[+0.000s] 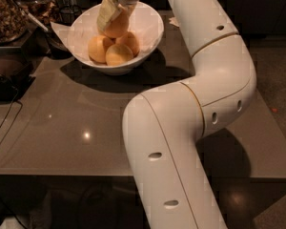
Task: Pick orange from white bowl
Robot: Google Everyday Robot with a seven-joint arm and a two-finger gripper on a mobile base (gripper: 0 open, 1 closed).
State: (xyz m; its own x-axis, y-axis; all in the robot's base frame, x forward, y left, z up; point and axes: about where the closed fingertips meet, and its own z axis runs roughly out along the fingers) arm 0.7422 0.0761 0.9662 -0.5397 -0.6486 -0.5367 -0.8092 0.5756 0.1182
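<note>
The white bowl (150, 30) stands at the back of the grey table, left of centre. Three oranges (113, 50) lie together in its bottom. My gripper (115, 14) hangs over the bowl, shut on a fourth orange (118, 26), which it holds just above the other three. One pale finger (106, 13) covers the left side of the held orange. My white arm comes from the lower middle and bends round at the right.
The bowl's smooth, pointed lip juts out at its left. Dark containers of food (7, 15) stand at the back left. A dark tray (2, 75) and a cable (5, 123) are at the left edge. The grey table (62, 128) spreads in front of the bowl.
</note>
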